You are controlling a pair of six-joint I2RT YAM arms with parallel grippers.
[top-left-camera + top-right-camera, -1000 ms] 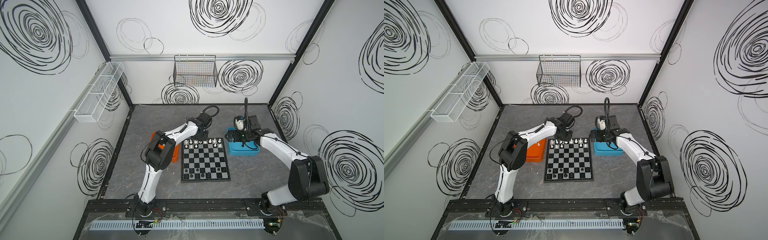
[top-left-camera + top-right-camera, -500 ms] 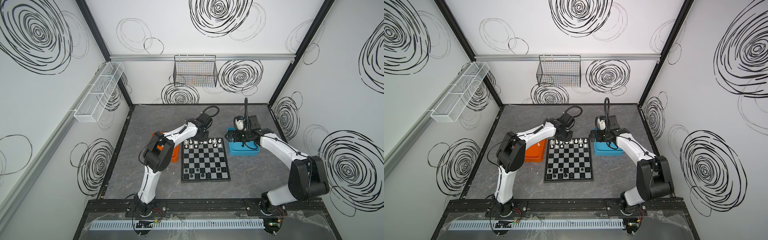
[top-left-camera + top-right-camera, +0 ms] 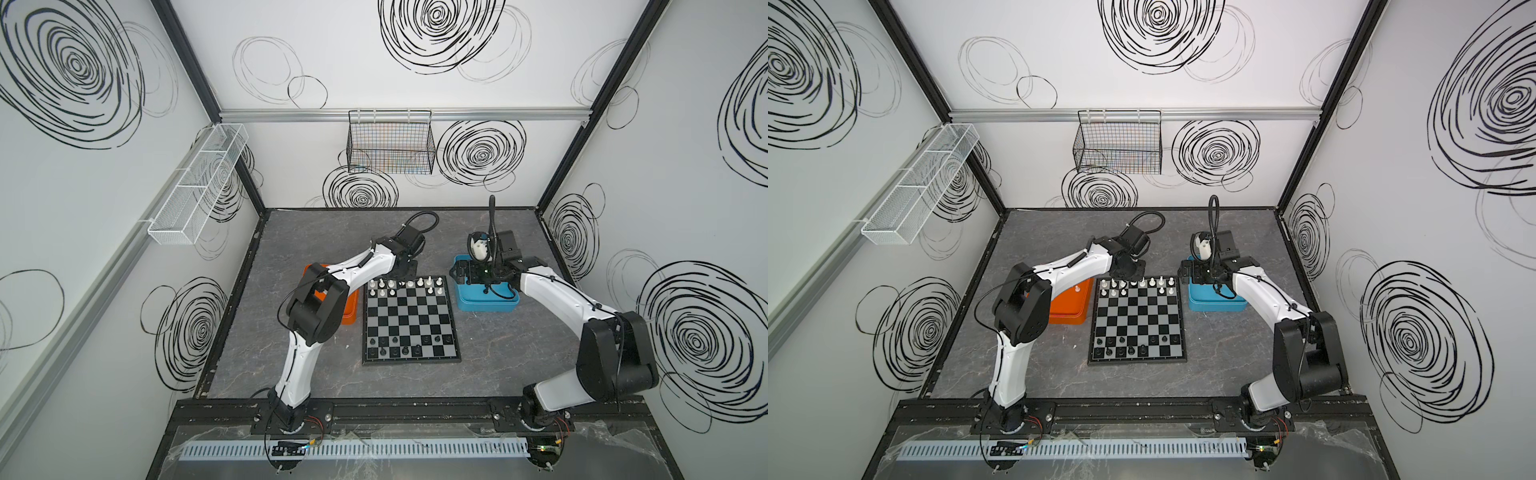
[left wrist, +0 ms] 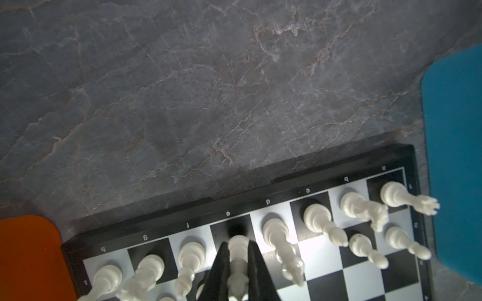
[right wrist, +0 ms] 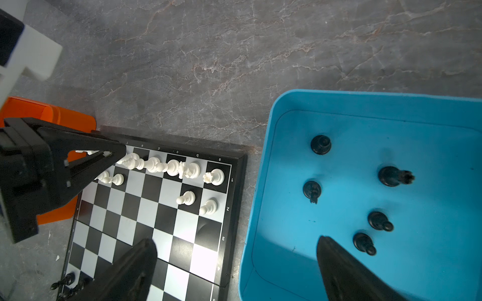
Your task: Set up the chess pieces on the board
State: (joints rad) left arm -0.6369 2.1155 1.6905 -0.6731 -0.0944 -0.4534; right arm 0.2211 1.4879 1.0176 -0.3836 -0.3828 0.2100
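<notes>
well, the left gripper [image 4: 238, 245] is clenched on a white piece [image 4: 238, 265], with its dark fingers [image 4: 221, 265] pressed to the piece's two sides. the piece stands upright at the e square in the far back row of the board [image 4: 323, 282], between the white pieces [image 4: 276, 230] on d and f. whether its base touches the square i cannot tell. the other back-row squares from a to h each carry a white man, and two pawns stand on a and b of the row in front.

the right gripper [image 5: 236, 241] hangs released, jaws wide apart, astride the wall of the blue tray [image 5: 287, 101]: one finger is over the board's edge, the other over the tray floor. five black pieces [image 5: 320, 144] stand in that tray, all apart from each other.

in both top views the board [image 3: 409, 320] [image 3: 1136, 318] lies mid-table between the trays, with the orange tray [image 3: 347, 311] just beside it on the left and the blue one near it on the right. more black pieces [image 3: 382, 352] [image 3: 1120, 351] fill part of the two near rows, with gaps. in a top view a lone white chessman [image 3: 1076, 288] shows in the orange tray. the table [image 3: 324, 374] is grey marbled stone.
</notes>
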